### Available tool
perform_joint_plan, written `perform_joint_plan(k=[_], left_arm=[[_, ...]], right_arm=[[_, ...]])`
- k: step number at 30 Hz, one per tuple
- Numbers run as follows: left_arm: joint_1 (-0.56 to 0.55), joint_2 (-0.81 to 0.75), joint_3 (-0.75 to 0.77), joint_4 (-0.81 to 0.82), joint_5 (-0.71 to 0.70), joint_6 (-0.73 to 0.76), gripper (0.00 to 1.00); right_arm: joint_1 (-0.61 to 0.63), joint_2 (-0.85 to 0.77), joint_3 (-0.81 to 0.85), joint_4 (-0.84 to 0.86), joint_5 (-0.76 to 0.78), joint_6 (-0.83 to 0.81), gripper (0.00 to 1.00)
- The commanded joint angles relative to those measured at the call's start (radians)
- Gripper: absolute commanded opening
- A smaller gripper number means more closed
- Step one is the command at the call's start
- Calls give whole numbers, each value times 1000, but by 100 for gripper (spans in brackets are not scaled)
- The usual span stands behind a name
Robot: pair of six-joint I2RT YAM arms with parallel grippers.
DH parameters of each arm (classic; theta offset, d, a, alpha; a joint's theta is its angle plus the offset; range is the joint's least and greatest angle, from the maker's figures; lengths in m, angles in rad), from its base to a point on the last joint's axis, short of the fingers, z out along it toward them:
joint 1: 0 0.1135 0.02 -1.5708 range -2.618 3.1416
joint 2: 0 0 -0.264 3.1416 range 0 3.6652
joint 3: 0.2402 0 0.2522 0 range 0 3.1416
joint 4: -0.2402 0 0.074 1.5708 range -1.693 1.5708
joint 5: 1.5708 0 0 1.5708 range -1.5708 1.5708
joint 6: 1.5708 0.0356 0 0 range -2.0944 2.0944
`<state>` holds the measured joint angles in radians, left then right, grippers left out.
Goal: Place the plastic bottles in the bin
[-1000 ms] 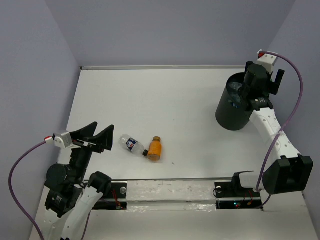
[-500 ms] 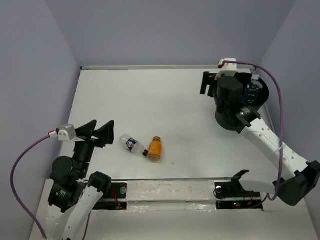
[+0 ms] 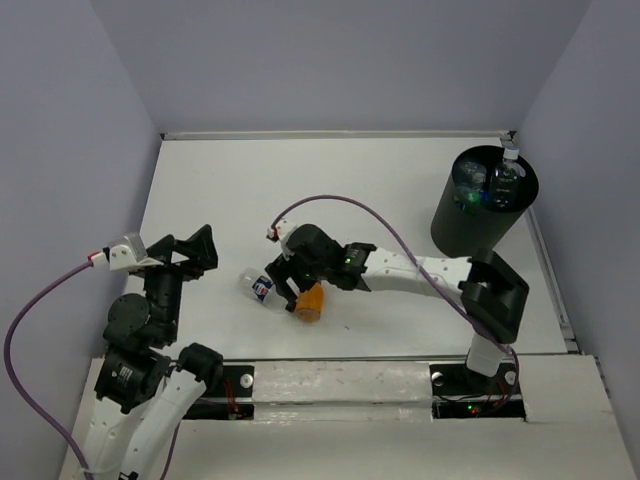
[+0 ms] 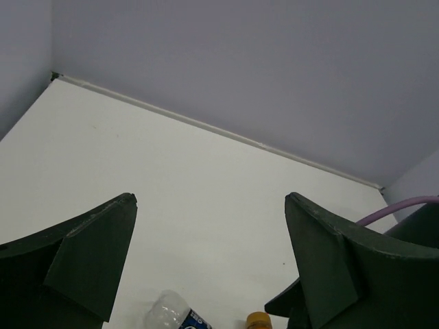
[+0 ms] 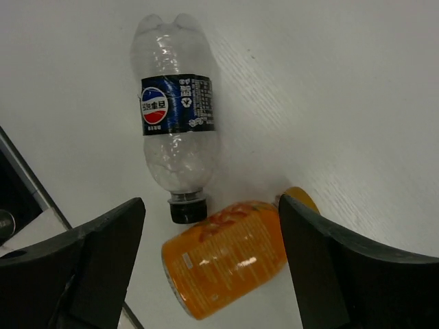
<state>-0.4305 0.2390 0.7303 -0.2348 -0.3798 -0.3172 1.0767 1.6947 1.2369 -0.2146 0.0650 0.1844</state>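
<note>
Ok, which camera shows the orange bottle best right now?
Right wrist: the orange bottle lies on its side, close up, nearly whole, framed between the jaws. Top external shows it small, partly covered by the right gripper. Left wrist catches only its cap at the bottom edge.

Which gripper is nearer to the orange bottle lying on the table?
Right. The right gripper hangs directly over the orange bottle, its jaws open to either side. The left gripper stands well apart, to the bottle's left in the top view.
</note>
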Motion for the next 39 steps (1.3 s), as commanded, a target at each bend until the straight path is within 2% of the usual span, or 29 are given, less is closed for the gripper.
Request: perform_joint_plan(k=[1, 4, 9, 17, 23, 25, 29, 33, 34, 36, 37, 39], left_arm=[[4, 2, 40, 38, -136, 13, 99], [6, -15, 57, 38, -148, 26, 99], [6, -32, 21, 54, -122, 21, 99], [6, -17, -5, 63, -85, 21, 99], [13, -27, -9, 60, -100, 41, 99], [13, -38, -11, 60, -100, 43, 99], [15, -58, -12, 60, -97, 44, 99], [13, -44, -14, 63, -50, 49, 99], [15, -38, -15, 63, -25, 50, 99], [15, -24, -15, 65, 2, 50, 99], [13, -21, -17, 68, 18, 53, 99], [15, -10, -16, 74, 50, 55, 99]], right_arm=[[8, 135, 174, 37, -159, -33, 87], [32, 246, 257, 24, -200, -33, 90], [42, 413, 364, 20, -172, -43, 90], [51, 562, 548, -19, -136, -39, 77], [51, 608, 628, 36, -99, 70, 43], [51, 579, 648, 96, -71, 96, 37], [40, 476, 638, 184, 86, 105, 37], [-43, 246, 445, 319, 180, 87, 37], [-99, 124, 347, 357, 231, 75, 37], [-170, -5, 256, 379, 283, 34, 37], [-211, -132, 215, 383, 312, 20, 37], [-352, -249, 110, 386, 406, -22, 37]])
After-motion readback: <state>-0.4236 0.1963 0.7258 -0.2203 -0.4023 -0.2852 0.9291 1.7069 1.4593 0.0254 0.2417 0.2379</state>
